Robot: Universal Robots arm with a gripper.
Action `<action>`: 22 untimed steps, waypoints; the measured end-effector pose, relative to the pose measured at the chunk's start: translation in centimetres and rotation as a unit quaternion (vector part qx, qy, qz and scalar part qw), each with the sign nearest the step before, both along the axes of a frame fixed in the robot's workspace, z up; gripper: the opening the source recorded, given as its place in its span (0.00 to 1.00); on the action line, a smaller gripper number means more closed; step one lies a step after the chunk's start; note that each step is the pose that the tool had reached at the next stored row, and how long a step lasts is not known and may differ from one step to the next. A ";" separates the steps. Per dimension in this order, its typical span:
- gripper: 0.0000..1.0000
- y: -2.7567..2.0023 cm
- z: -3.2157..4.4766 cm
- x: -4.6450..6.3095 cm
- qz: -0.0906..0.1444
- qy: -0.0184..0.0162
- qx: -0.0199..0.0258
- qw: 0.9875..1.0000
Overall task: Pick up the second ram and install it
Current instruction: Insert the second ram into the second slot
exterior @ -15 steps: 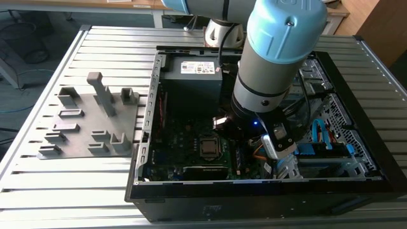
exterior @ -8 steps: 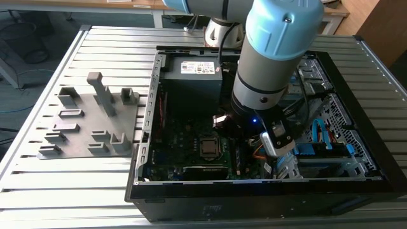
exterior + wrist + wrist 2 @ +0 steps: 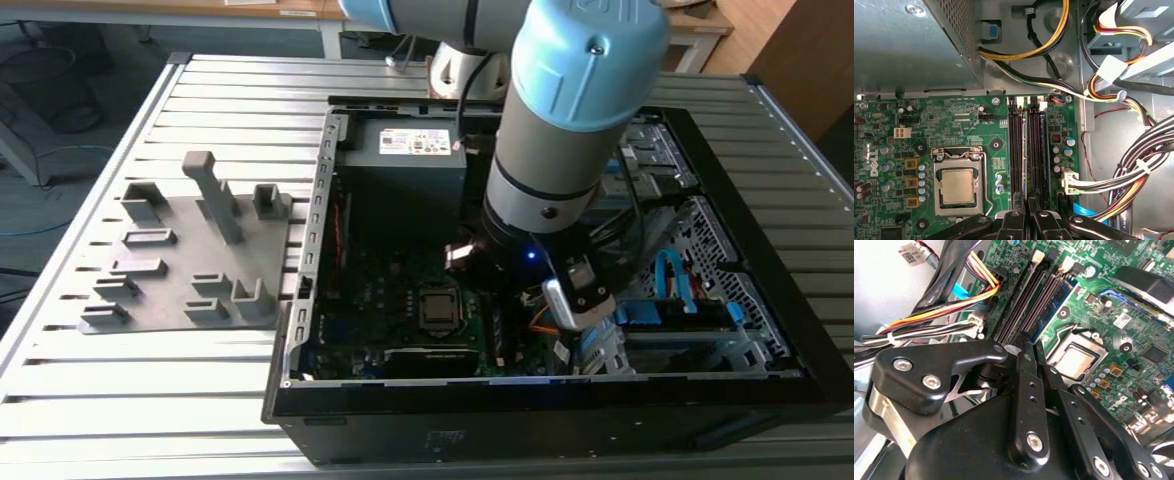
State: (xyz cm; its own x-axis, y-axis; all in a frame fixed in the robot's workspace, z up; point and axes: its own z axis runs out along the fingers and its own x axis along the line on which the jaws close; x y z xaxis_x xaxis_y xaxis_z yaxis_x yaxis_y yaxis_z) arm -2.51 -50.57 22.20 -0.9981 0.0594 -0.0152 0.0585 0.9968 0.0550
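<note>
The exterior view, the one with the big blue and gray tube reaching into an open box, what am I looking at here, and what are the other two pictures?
That tube is a robot arm reaching down into an open computer case that lies on a slatted metal table. Beside the case, toward the exterior view's left, sits a gray holder tray with upright blocks. The other two pictures come from cameras riding near the arm's wrist, looking down at the green motherboard. The black fingers of the gripper are pressed together over the long memory slots, next to the square silver processor. A bluish memory stick sits in a slot. Bundled cables run alongside.
</note>
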 end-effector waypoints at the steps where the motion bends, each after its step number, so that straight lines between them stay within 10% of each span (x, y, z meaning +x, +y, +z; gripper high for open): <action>1: 0.14 0.03 -0.07 0.0 0.000 0.000 -0.001 1.000; 22: 0.14 0.38 -0.51 -0.2 0.000 0.000 -0.003 1.000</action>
State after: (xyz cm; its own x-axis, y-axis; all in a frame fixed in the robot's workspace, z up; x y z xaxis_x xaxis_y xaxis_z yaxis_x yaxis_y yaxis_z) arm -2.71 -50.19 21.69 -0.9981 0.0590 -0.0154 0.0582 0.9971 0.0500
